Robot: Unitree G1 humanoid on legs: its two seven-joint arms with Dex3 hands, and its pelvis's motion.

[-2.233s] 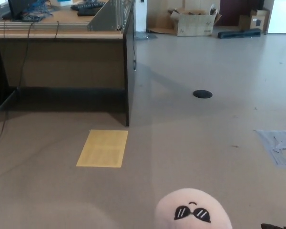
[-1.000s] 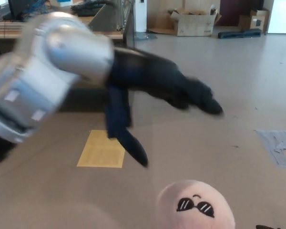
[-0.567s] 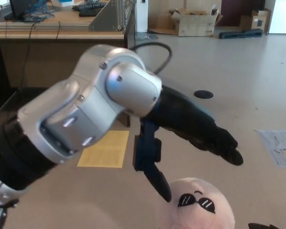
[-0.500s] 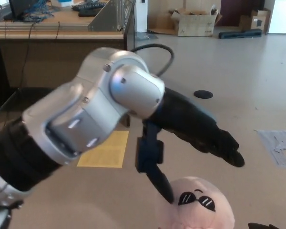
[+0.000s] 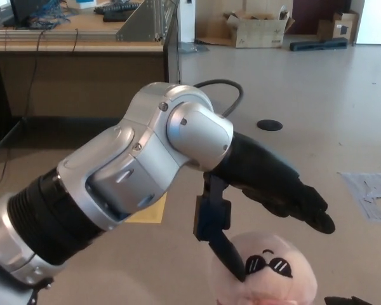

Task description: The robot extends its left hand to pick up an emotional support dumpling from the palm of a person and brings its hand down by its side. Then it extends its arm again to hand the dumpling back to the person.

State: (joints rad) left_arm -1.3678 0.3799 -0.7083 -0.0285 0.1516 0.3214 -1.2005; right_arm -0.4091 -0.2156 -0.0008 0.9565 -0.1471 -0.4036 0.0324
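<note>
Beige floor fills the head view, with a wooden desk at upper left, a cardboard box far back and a black disc on the floor. My left hand hangs over the dumpling at the bottom edge — fingers together, holding nothing, thumb tip touching its pink top. My right hand is out of view.

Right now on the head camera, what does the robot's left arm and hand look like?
The left arm has a glossy silver-grey rounded shell with small slot markings, and a ribbed black section nearer the body. A dark cable loops out behind the wrist joint. The left hand is matte black, with thick blunt fingers and a blocky jointed thumb. The right arm is out of view.
</note>
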